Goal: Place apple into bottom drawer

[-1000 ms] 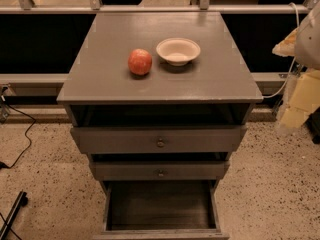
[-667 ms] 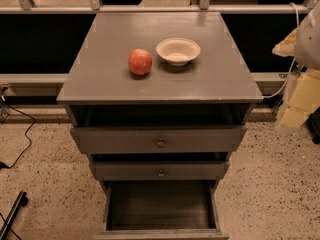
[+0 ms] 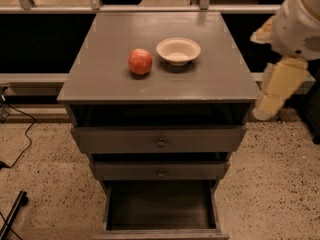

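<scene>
The red-orange apple [image 3: 140,61] sits on the grey cabinet top [image 3: 110,79], left of centre. The cream bowl [image 3: 178,50] stands just right of it. The bottom drawer [image 3: 161,209] is pulled out and open, and its dark interior holds nothing I can see. The two upper drawers are slightly ajar. My arm [image 3: 280,84] shows, at the right edge beside the cabinet, well apart from the apple. My gripper is in view.
The cabinet stands on speckled floor. A black cable [image 3: 20,144] and a dark leg [image 3: 12,214] lie at the lower left. A railing and dark panels run behind the cabinet.
My arm has shifted slightly to the left, closer to the cabinet's right side. The apple, the bowl and the drawers have not moved.
</scene>
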Robot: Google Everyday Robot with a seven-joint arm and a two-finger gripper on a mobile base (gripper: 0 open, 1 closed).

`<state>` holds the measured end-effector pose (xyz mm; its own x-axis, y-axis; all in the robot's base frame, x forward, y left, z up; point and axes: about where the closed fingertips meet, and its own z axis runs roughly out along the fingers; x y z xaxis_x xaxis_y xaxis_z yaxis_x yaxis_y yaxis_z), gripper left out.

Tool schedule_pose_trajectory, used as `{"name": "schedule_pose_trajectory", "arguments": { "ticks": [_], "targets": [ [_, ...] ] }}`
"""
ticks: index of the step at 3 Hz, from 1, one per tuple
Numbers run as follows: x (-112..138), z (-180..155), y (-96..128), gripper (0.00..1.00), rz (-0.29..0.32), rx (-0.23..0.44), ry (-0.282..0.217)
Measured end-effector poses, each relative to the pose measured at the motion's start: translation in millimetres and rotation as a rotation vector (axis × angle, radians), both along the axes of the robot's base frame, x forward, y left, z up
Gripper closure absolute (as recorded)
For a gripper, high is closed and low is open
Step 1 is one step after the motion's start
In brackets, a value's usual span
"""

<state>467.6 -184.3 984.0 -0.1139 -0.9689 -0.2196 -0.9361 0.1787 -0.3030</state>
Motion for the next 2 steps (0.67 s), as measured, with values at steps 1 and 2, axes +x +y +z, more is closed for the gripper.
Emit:
{"name": "schedule_pose_trajectory", "arguments": {
  "ticks": [1,2],
  "targets": [
    [41,7,42,0.00,0.126,0.020,-0.060],
    [75,6,81,0.00,0.225,0.036,-0.082]
  ]
}}
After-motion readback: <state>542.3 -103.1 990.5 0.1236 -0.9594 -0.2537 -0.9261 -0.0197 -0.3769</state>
